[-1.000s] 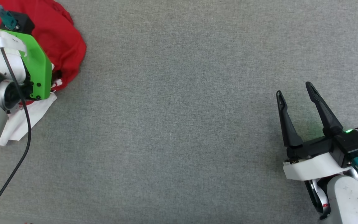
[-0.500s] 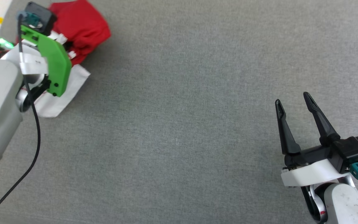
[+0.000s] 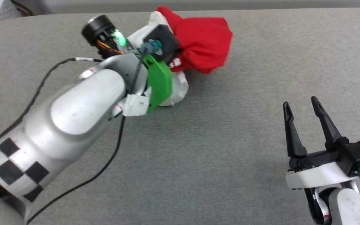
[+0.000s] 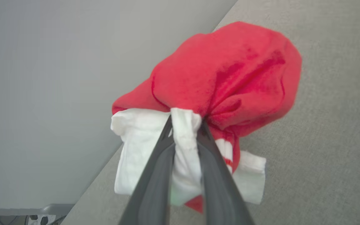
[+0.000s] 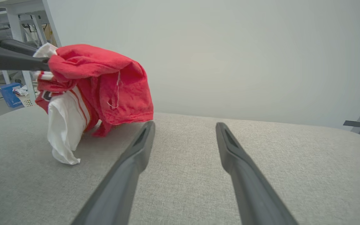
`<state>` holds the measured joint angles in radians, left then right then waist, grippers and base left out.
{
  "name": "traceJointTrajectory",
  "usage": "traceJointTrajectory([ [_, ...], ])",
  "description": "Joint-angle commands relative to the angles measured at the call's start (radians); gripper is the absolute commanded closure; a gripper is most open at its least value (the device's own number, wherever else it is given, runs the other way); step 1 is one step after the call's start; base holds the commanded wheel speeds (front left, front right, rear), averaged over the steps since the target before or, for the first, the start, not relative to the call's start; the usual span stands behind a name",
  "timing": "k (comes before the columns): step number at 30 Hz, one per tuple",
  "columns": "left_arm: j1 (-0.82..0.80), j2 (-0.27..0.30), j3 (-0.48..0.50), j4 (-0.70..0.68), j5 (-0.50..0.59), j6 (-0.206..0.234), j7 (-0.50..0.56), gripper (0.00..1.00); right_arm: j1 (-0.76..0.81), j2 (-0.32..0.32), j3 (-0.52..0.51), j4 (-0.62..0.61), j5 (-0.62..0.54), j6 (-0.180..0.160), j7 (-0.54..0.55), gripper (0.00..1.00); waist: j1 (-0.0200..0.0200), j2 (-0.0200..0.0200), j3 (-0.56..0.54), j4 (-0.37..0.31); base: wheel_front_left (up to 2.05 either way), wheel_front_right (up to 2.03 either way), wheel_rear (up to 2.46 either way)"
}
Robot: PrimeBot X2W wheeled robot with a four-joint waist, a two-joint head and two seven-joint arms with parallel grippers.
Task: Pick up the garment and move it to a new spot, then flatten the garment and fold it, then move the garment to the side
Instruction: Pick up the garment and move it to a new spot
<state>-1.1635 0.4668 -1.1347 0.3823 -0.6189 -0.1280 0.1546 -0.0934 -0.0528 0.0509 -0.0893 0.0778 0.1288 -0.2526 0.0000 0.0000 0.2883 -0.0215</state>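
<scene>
Left gripper [image 4: 184, 122] from its own wrist cam: we see both fingers [image 4: 155, 168] pinched tight on a white fold of the garment [image 4: 230, 72], bunched red above. Head view, the garment hangs over the far part of the gray cushion [image 3: 198, 162]; right gripper [image 3: 302, 104] sits spread wide, empty, well apart. Right wrist view, a white end droops to the cushion.
</scene>
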Motion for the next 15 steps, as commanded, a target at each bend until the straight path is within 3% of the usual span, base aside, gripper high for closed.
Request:
traceJointTrajectory([
  [1, -0.021, -0.028, -0.018, 0.003, 0.012, -0.003, -0.015, 1.00, 0.010, 0.002, -0.005, -0.005, 0.015, 0.002, -0.009, 0.00, 0.0000, 0.0000, 0.013, -0.065, 0.00, 0.00, 0.00],
  [10, 0.023, -0.262, -0.135, 0.099, 0.051, -0.003, -0.076, 1.00, -0.005, 0.002, -0.060, -0.026, 0.070, 0.002, -0.009, 0.00, 0.0000, 0.0000, 0.069, -0.136, 0.00, 0.00, 0.00],
  [15, 0.126, -0.349, -0.145, 0.133, 0.131, -0.003, -0.040, 1.00, -0.017, 0.002, -0.076, -0.030, 0.077, 0.002, -0.009, 0.00, 0.0000, 0.0000, 0.097, -0.149, 0.00, 0.00, 0.00],
])
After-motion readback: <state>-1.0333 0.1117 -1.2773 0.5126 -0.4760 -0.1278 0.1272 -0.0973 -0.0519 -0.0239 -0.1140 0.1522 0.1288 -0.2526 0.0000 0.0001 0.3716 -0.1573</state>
